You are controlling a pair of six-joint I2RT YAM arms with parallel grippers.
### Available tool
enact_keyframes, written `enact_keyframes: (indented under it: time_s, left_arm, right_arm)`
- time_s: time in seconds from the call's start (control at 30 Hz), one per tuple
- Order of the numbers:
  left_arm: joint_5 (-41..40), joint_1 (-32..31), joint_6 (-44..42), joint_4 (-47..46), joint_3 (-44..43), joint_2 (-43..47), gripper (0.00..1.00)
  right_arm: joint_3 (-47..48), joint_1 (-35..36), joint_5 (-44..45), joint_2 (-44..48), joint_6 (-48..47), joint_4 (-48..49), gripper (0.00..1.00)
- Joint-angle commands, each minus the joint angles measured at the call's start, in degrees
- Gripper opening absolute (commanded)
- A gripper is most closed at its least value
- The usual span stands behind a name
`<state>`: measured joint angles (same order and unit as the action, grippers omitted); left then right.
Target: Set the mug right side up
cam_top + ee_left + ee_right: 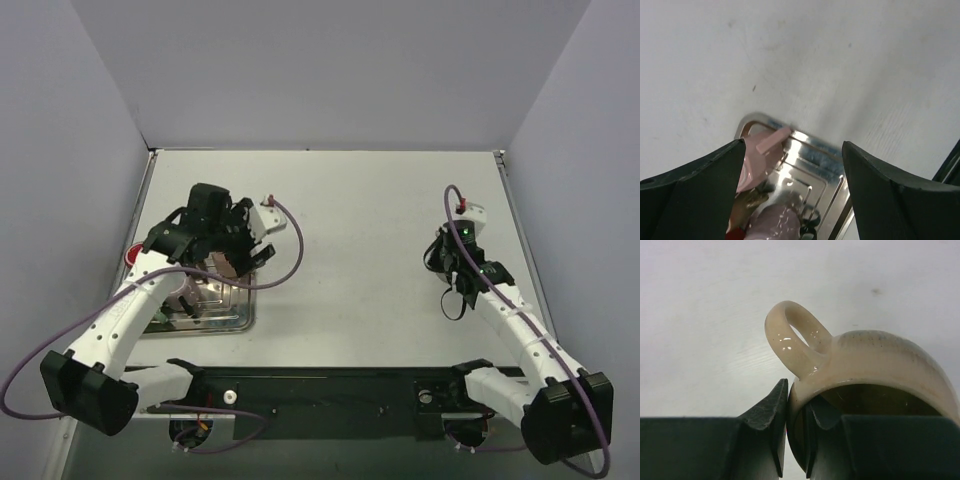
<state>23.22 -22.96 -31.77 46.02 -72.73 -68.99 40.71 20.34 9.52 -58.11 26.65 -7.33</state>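
Though faintly marked, white table [350, 230] beneath the mug [880, 360] — grey walls [330, 70] around.

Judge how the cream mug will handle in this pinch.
Probably slippery: the mug shows glossy glaze highlights. Likely rigid but chippable, looking ceramic. The right gripper pinches only the rim beside the handle, so it may swing.

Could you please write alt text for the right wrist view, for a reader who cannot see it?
The right gripper has its dark jaws shut on the rim of a cream glazed ceramic mug, one jaw outside and one inside its opening, right beside the looped handle. A plain white table fills the background.
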Motion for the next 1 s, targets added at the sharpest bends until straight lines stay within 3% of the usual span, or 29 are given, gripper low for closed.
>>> enact_keyframes:
  time_s: [0.0,0.17,0.47,0.53,0.57,0.63,0.73,0.77,0.87,0.97]
  left_arm:
    - [-14.33,-1.03,-21.46,2.06,8.73,0.61,0.89]
    - [-13.12,-1.74,-26.5,6.89,2.61,-5.17,0.89]
    - [-21.63,-2.97,-36.25,-2.68,8.04,-13.71,0.89]
    - [-22.6,-3.41,-38.98,-6.44,9.79,-14.85,0.89]
    - [-22.78,-3.67,-41.07,-7.51,11.28,-15.03,0.89]
    - [-22.78,-3.93,-45.54,-8.84,13.13,-15.38,0.89]
    - [-24.26,-3.67,-48.73,-10.33,14.37,-16.96,0.89]
    - [-25.58,-3.67,-49.0,-10.95,14.11,-17.66,0.88]
    - [-28.49,-3.5,-49.18,-11.39,12.44,-22.13,0.79]
    - [-31.47,-3.58,-49.18,-13.23,11.91,-25.22,0.61]
  right_arm:
    - [-1.24,-13.11,-0.01,-2.62,-5.82,-1.99,0.0]
    - [-1.42,-23.66,-2.81,-10.52,-5.39,-0.67,0.0]
    - [-2.21,-27.72,-5.56,-18.8,-2.14,4.43,0.02]
    - [-2.39,-28.51,-6.88,-17.93,-1.7,4.7,0.21]
    - [-2.56,-28.51,-7.67,-17.4,-1.61,4.35,0.41]
    - [-2.56,-28.51,-7.85,-15.73,-1.52,3.56,0.53]
    - [-2.3,-28.51,-7.41,-12.13,-2.04,0.93,0.61]
    - [-2.21,-28.42,-7.24,-11.33,-2.48,-0.21,0.85]
    - [-2.21,-28.25,-6.97,-6.6,-3.36,-2.77,0.87]
    - [-2.13,-27.81,-7.93,-2.81,-3.98,-5.31,0.87]
